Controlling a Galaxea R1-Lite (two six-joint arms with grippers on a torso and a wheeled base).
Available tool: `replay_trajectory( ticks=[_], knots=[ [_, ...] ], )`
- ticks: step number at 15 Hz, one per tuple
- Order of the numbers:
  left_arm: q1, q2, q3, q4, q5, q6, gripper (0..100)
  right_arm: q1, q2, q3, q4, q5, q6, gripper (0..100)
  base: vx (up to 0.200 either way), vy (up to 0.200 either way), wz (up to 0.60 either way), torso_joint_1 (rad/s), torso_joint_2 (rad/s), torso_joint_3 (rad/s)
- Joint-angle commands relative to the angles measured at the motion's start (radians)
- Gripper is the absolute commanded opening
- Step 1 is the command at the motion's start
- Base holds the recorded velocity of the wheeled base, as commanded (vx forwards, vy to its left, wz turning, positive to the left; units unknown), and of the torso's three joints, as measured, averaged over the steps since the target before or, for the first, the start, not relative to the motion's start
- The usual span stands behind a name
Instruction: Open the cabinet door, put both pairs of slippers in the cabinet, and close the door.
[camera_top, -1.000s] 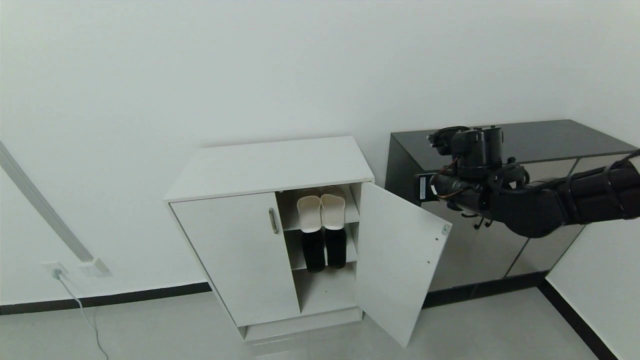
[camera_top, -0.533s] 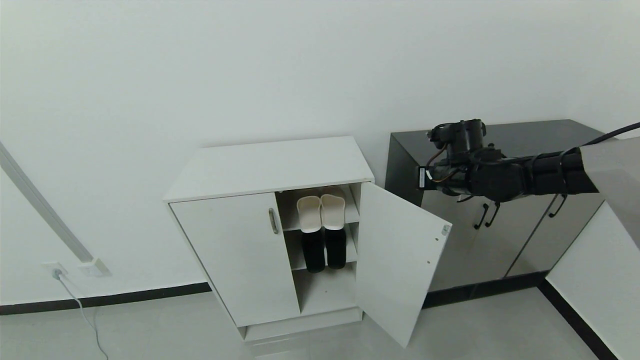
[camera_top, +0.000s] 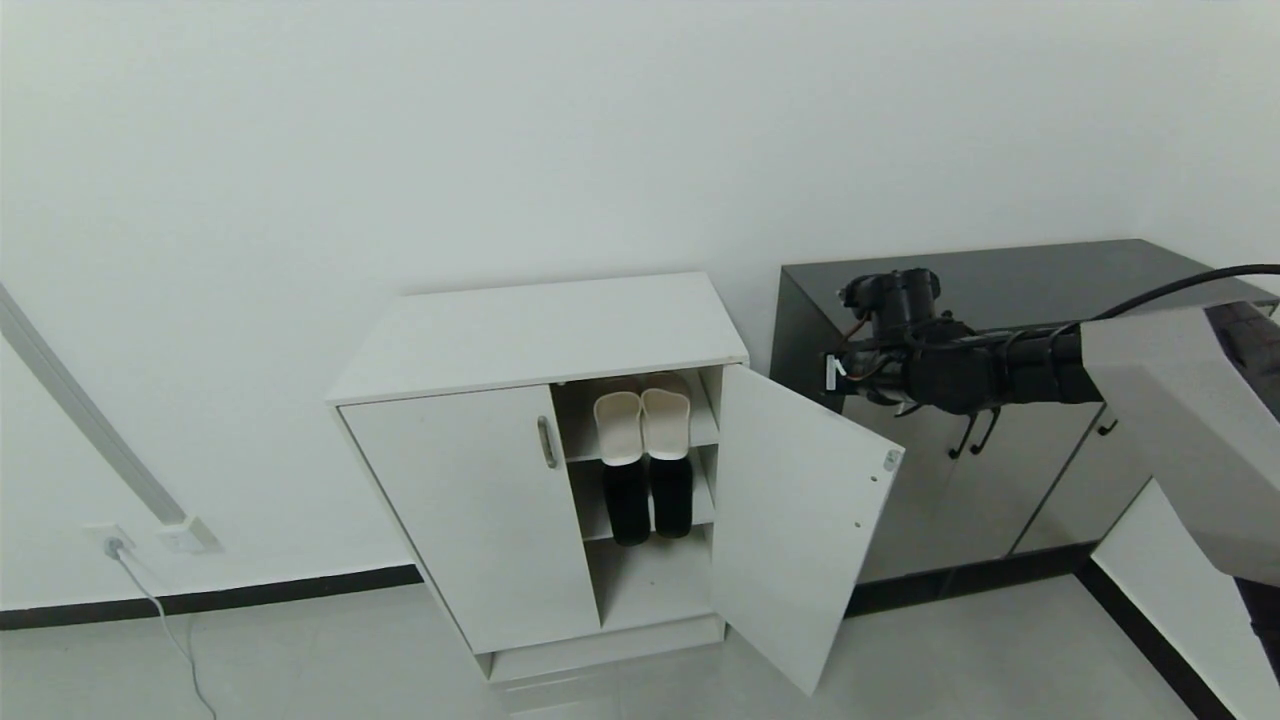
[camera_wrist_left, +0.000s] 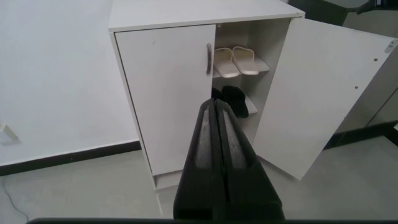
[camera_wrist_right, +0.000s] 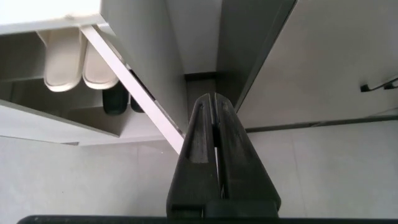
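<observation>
- Cabinet (camera_top: 540, 335): white, two doors, stands against the wall.
- Its right door (camera_top: 790, 520) is swung wide open; left door (camera_top: 470, 510) is shut, w/ a metal handle (camera_top: 546, 441) at its inner edge.
- Cream slippers (camera_top: 643, 424): pair side by side on the cabinet's top shelf, behind the open side.
- Black slippers (camera_top: 648, 497): pair side by side on the cabinet's middle shelf, directly under the cream pair. Bottom shelf is bare.
- Right gripper (camera_wrist_right: 216, 102): fingers pressed together, nothing between them. It points at the gap between the cabinet's open door and the sideboard, not touching the door.
- Right arm (camera_top: 940, 365): stretched out to the right of the cabinet, above the open door's outer edge.
- Left gripper (camera_wrist_left: 215, 107): fingers clenched together, empty; in front of the cabinet, pointing at its shut left door, well apart from it.
- Black glossy sideboard (camera_top: 1000, 280): just right of the cabinet, behind the right arm.
- Wall socket w/ cable (camera_top: 112, 545): low on the wall, well left of the cabinet.
</observation>
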Motion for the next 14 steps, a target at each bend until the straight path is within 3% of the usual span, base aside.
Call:
replay_trajectory(
  ticks=[1, 14],
  knots=[
    [0.0, 0.0, 0.0, 0.0, 0.0, 0.0, 0, 0.0, 0.014, -0.001, -0.001, -0.001, 0.0, 0, 0.0, 0.0, 0.0, 0.0, 0.0, 0.0],
    [0.001, 0.0, 0.0, 0.0, 0.0, 0.002, 0, 0.0, 0.03, 0.062, -0.001, -0.01, -0.002, 0, 0.0, 0.0, 0.0, 0.0, 0.0, 0.0]
  ],
)
